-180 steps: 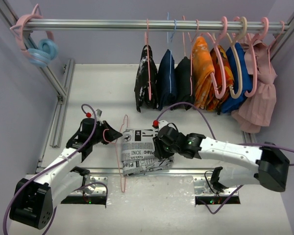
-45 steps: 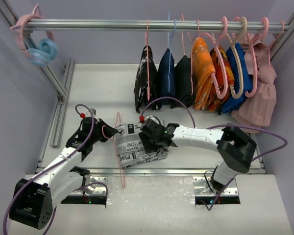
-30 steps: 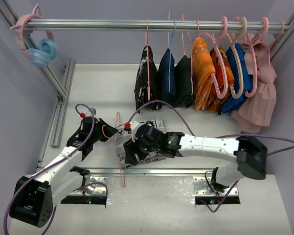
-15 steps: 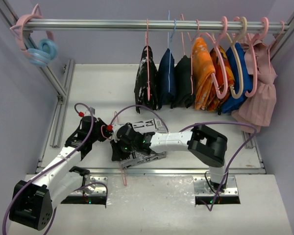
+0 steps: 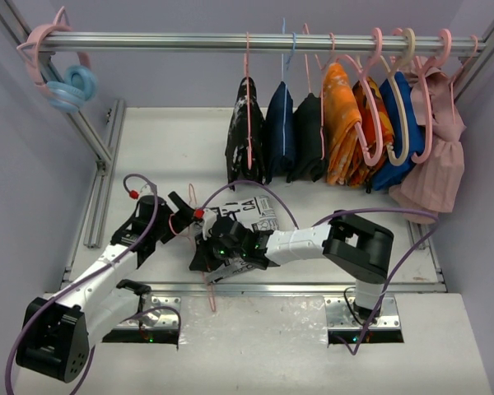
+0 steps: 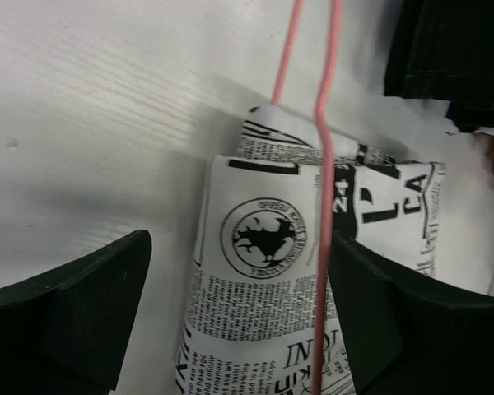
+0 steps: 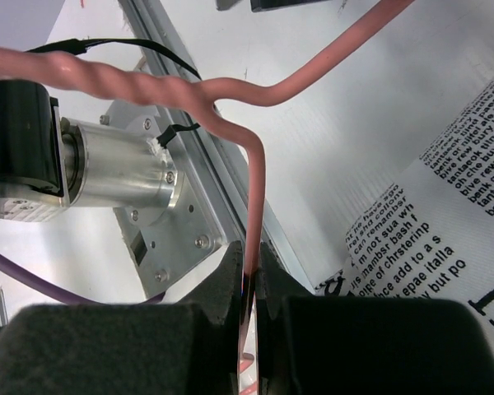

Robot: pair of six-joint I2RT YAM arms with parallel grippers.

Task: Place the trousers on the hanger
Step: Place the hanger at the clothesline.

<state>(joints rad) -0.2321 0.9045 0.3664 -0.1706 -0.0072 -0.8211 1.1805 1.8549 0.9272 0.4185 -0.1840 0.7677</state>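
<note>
Lying folded on the near side of the table (image 5: 173,140), a bit left of centre, were the newsprint trousers (image 6: 263,321), with the thin pink hanger (image 6: 325,206) running across the top of them. The right hand (image 7: 249,276) was pinched tight on the hanger's wire just past the twisted neck. The left hand (image 6: 239,317) hung wide open right over the trousers, gripping nothing. The rail (image 5: 230,41) of hung clothes (image 5: 346,132) sat at the far side.

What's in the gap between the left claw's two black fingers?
In the left wrist view, the newspaper-print trousers lie between the fingers of the open left gripper, with one wire of the pink hanger running over them.
</note>
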